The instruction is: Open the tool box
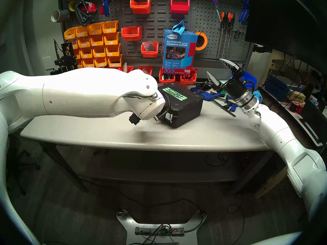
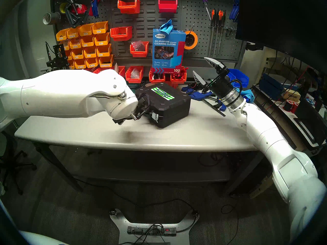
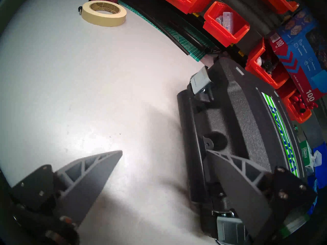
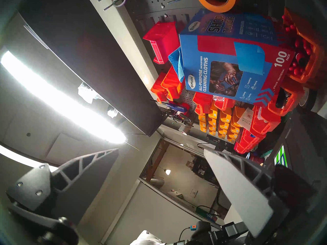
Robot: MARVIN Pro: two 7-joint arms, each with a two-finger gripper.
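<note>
The black tool box (image 1: 184, 105) lies flat on the grey table (image 1: 106, 131), green-striped sticker up and lid closed. In the left wrist view the tool box (image 3: 247, 126) shows its handle (image 3: 191, 142) and two silver latches: one (image 3: 200, 82) tilts out from the case, the other (image 3: 228, 227) sits at the bottom edge. My left gripper (image 3: 164, 151) is open at the handle side. One of its fingers (image 3: 238, 182) lies over the recess behind the handle, the other over bare table. My right gripper (image 1: 218, 70) is open and empty, raised to the right of the box.
A tall blue cleaning-cloths box (image 1: 178, 50) stands on red bins behind the tool box. Blue clamps (image 1: 207, 95) and a blue bin (image 1: 249, 78) clutter the back right. A masking-tape roll (image 3: 104, 13) and a green cutting mat (image 3: 177, 37) lie at the back left.
</note>
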